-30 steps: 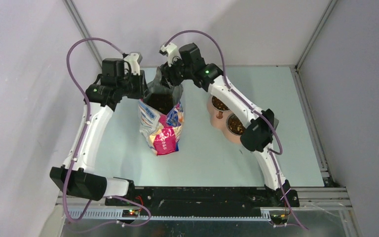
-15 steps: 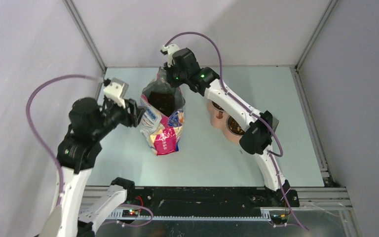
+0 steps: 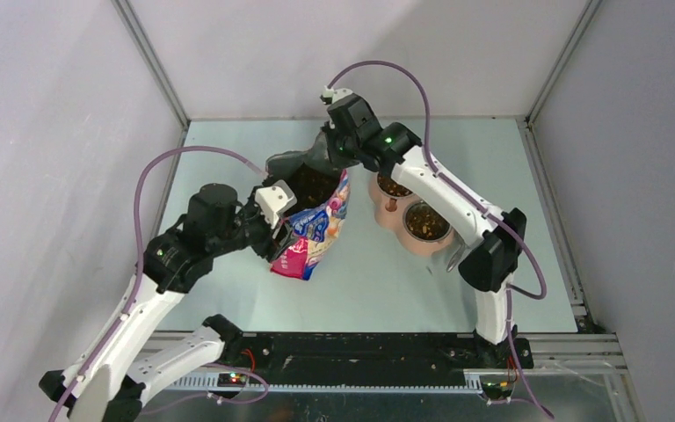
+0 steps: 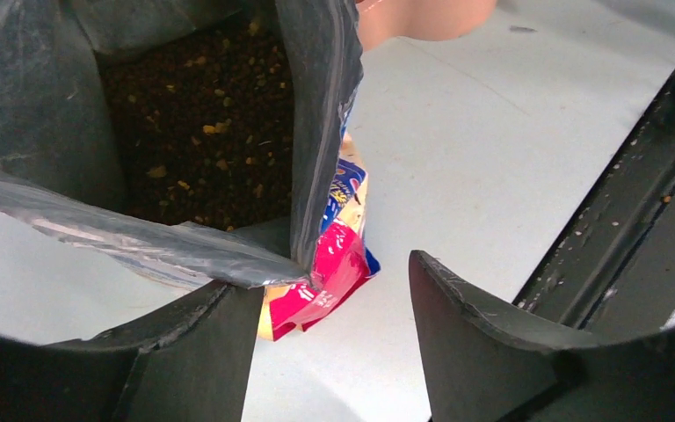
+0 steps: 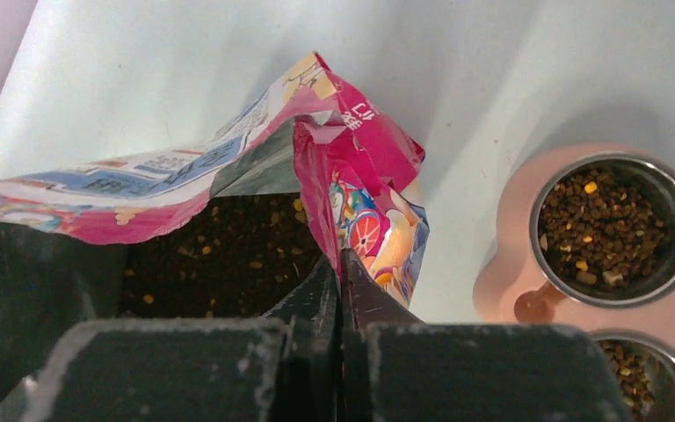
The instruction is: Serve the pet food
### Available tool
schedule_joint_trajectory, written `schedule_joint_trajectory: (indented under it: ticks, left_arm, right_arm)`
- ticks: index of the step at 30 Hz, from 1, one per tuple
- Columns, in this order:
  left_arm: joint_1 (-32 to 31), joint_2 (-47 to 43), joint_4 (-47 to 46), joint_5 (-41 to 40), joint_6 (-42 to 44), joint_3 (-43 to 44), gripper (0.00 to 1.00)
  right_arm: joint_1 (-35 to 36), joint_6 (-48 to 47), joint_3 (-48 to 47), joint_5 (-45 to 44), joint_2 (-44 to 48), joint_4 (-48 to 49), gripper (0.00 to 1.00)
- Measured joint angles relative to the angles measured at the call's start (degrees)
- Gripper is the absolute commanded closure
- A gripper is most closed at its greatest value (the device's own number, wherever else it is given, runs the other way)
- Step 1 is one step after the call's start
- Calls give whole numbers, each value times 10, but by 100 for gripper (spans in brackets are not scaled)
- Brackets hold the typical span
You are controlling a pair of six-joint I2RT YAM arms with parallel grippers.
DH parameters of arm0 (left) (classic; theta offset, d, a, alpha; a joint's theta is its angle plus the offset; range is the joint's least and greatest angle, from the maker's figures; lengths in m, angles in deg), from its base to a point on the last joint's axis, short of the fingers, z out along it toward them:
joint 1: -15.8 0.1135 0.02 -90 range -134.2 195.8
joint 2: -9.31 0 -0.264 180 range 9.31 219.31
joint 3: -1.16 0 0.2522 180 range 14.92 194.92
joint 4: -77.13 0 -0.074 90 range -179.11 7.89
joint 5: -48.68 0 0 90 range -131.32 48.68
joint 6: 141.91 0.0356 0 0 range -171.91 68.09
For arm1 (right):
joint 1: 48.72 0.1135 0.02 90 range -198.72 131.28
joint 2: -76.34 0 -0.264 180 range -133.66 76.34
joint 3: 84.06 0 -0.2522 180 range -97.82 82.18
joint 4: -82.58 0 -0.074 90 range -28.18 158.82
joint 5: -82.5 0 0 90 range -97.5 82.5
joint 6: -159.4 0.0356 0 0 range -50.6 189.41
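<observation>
The printed bag (image 3: 316, 233) stands open mid-table and leans right, with pet food (image 3: 315, 185) dark inside it. My right gripper (image 3: 327, 158) is shut on the bag's far rim; in the right wrist view the pink edge (image 5: 316, 167) runs down between the closed fingertips of the gripper (image 5: 341, 257), beside the pet food (image 5: 220, 255). My left gripper (image 3: 279, 237) is open at the bag's near left side. In the left wrist view the gripper (image 4: 330, 277) has the grey rim corner lying on its left finger (image 4: 185, 352). Pet food (image 4: 202, 132) fills only the lower part of the bag (image 4: 338, 264).
A pink double feeder (image 3: 385, 215) right of the bag holds two steel bowls of kibble (image 3: 393, 186) (image 3: 422, 222), also seen as the feeder (image 5: 510, 264) in the right wrist view. A grey scoop-like shape (image 3: 451, 255) lies by the right arm's elbow. Walls enclose three sides.
The left gripper let go of the left rim, opened, and swung round to the bag's near left side. The right gripper shut on the far rim and drew it right, tilting the bag.
</observation>
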Motion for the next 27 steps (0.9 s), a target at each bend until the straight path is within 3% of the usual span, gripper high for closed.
schedule_joint_trajectory:
  ticks: [2, 9, 15, 18, 27]
  left_arm:
    - [-12, 0, -1, -17, 6, 0, 35]
    - [-26, 25, -44, -130, 9, 0, 44]
    - [-27, 28, -58, -143, 10, -3, 73]
    - [-27, 26, -58, -128, 19, -5, 96]
    - [15, -28, -45, -112, 96, -35, 100]
  right_arm:
    - [1, 5, 15, 2, 11, -1, 100]
    - [-30, 22, 27, 100, 23, 23, 68]
    - [-108, 36, 62, 284, 65, 88, 46]
    - [-152, 13, 67, 364, 74, 118, 40]
    - [-165, -106, -1, 445, 29, 120, 23]
